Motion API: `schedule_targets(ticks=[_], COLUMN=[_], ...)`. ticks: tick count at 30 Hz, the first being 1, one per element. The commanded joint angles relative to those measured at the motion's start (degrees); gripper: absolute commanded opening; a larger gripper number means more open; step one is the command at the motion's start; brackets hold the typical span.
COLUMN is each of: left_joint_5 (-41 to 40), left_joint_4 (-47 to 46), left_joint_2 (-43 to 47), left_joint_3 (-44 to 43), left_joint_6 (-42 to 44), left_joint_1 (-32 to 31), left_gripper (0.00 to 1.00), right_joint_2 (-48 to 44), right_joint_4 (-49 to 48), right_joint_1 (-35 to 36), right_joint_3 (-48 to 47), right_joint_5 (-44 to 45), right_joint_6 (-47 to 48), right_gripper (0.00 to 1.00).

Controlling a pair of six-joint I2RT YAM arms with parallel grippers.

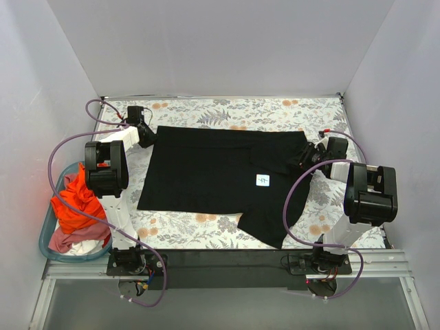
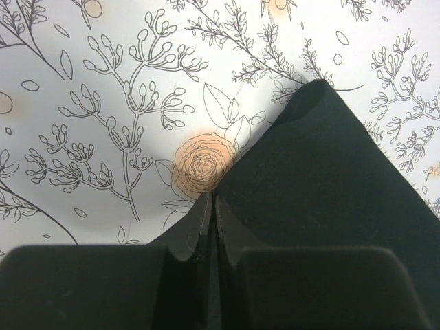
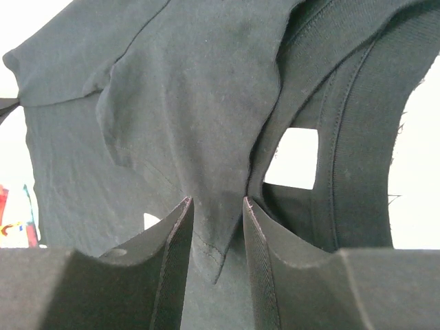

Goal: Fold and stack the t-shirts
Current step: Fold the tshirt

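A plain black t-shirt (image 1: 206, 172) lies spread on the flower-patterned table, its small white label (image 1: 262, 180) facing up. My left gripper (image 1: 146, 135) is at the shirt's far left corner. In the left wrist view it (image 2: 210, 198) is shut, its tips pinched together right on the edge of the black cloth (image 2: 330, 185). My right gripper (image 1: 304, 157) is at the shirt's right side near the collar. In the right wrist view its jaws (image 3: 216, 203) are still part open, with a thick fold of the black cloth (image 3: 192, 89) between them, raised off the table.
A translucent teal basket (image 1: 47, 234) stands off the table's left edge, holding an orange-red shirt (image 1: 72, 203), a pink one (image 1: 65, 239) and a white one (image 1: 82, 249). White walls close in the table on three sides.
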State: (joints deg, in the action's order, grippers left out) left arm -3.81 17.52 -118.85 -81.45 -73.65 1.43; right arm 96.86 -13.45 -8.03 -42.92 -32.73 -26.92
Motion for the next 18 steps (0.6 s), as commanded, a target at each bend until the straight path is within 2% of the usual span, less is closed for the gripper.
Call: schedule_targets(ticks=[1, 13, 18], left_joint_5=[0.6, 1.7, 1.7], left_joint_4=[-0.2, 1.1, 1.7], left_joint_2=[1.7, 2.1, 2.8], left_joint_3=[0.3, -0.7, -1.6], left_joint_6=[0.6, 0.8, 1.0], left_joint_1=[0.3, 0.4, 0.4], left_gripper=[0.0, 0.0, 0.0], right_joint_2=[-2.7, -2.1, -2.3], right_joint_4=[0.1, 1.8, 2.1], right_joint_1=[0.8, 1.7, 1.9], right_joint_3=[0.6, 1.1, 1.0], right_joint_5=[2.0, 2.2, 1.6], right_joint_6=[1.4, 1.4, 1.3], right_gripper=[0.42, 0.42, 0.34])
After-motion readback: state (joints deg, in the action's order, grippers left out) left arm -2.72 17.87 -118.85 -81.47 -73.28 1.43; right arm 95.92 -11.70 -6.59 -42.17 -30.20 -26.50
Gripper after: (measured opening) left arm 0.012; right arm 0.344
